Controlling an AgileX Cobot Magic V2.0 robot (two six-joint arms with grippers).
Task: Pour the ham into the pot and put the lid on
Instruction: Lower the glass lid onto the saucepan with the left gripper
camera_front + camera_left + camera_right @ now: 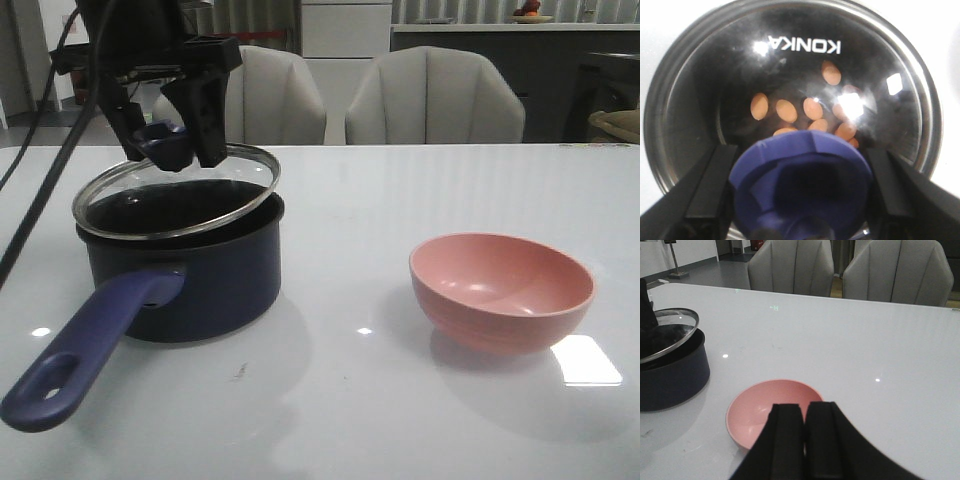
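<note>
Gripping the glass lid by its knob, your left jaws held it tilted on the pot; fragile, slippery. Right jaws were closed, empty.

Left gripper: matte black angular housing, flat tapering black fingers, black cables trailing behind. Right gripper: matching smooth black rounded fingers.

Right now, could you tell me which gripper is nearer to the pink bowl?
Right. The right gripper is held shut and level, above and back from the pink bowl; the left gripper is across the table, clamped on the lid over the pot.
</note>
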